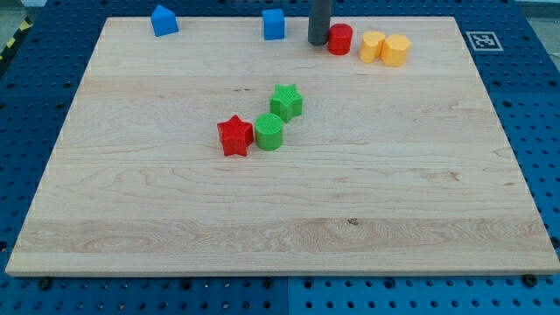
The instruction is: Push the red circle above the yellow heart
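The red circle (339, 38) sits near the view's top, right of centre. Just to its right stand two yellow blocks: one (373, 45) touching or nearly touching another (395, 50); which of them is the heart I cannot tell for sure. My tip (317, 41) is the lower end of a dark rod that comes down from the view's top. It stands directly left of the red circle, touching or almost touching it.
A blue block (274, 24) lies left of the rod, another blue block (164, 20) at the top left. A red star (234, 135), a green circle (269, 132) and a green star (286, 101) cluster mid-board. The wooden board (280, 227) lies on a blue perforated table.
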